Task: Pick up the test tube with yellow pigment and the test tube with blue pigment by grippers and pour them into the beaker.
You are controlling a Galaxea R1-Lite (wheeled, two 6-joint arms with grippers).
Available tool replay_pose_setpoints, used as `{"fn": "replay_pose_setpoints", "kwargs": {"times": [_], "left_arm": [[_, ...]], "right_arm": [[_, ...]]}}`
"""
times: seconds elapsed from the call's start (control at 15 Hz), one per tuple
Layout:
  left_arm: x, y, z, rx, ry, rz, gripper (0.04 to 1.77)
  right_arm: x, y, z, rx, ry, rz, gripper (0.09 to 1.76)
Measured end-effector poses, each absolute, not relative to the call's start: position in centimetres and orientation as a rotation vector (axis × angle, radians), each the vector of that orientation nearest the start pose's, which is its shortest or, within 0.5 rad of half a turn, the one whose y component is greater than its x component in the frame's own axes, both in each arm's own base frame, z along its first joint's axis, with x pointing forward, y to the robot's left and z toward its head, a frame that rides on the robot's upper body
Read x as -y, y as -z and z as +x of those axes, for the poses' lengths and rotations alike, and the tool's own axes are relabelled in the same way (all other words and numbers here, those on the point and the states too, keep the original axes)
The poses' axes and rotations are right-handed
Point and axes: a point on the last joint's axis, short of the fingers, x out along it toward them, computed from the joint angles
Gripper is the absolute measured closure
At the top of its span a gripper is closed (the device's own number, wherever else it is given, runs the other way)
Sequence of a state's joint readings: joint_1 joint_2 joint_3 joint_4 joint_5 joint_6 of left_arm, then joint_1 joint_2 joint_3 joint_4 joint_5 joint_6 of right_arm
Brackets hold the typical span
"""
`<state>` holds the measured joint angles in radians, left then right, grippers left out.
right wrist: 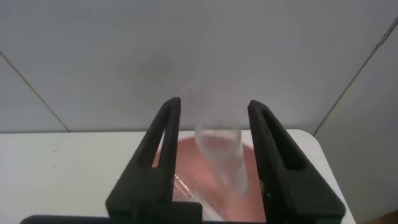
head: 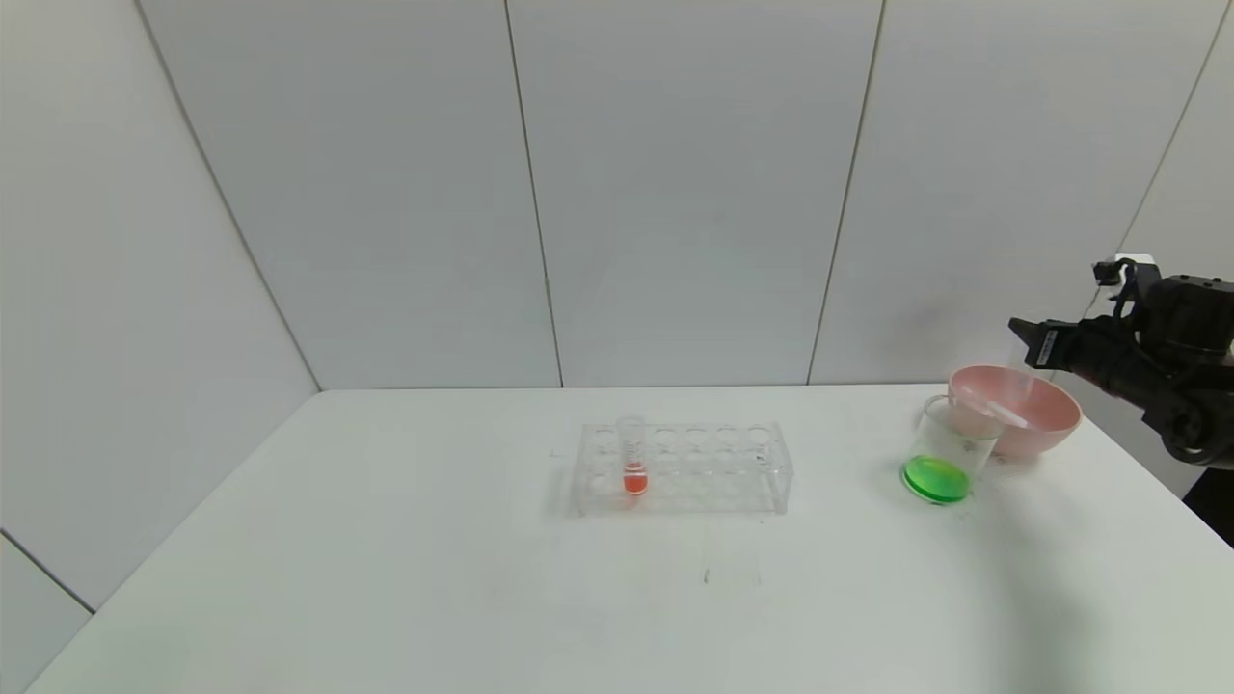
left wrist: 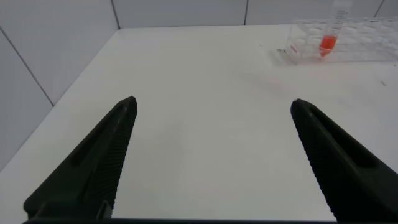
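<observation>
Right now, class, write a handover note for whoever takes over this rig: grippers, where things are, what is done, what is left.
Left gripper: open, empty, low over the table's left side.
Right gripper: above the pink bowl, with a clear empty tube at it; grip unclear.
Beaker: on the table in front of the bowl, holding green liquid.
Rack: holds only the orange-red tube.
Done: both pours, judging by the green.
Left: probably just setting the empty tube down in the bowl.
</observation>
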<state>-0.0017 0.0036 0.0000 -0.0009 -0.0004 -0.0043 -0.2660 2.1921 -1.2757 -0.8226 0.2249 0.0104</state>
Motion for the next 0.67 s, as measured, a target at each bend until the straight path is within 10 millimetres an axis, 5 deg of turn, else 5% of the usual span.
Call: {"fn": "replay_pose_setpoints", "kwargs": {"times": [0.33,0.67], "left_arm": [[0.0,-7.6,-2.3,-0.002,0.002,-0.004,0.05],[0.0,-7.6,-2.3,-0.002,0.002,-0.004,0.05]], "right_arm": [[10.3,-14.2,43.9,-0.076,0.07,0.025,0.59],[3.3,-14.9,46.2,-0.062,0.047,0.014,0.38]]}}
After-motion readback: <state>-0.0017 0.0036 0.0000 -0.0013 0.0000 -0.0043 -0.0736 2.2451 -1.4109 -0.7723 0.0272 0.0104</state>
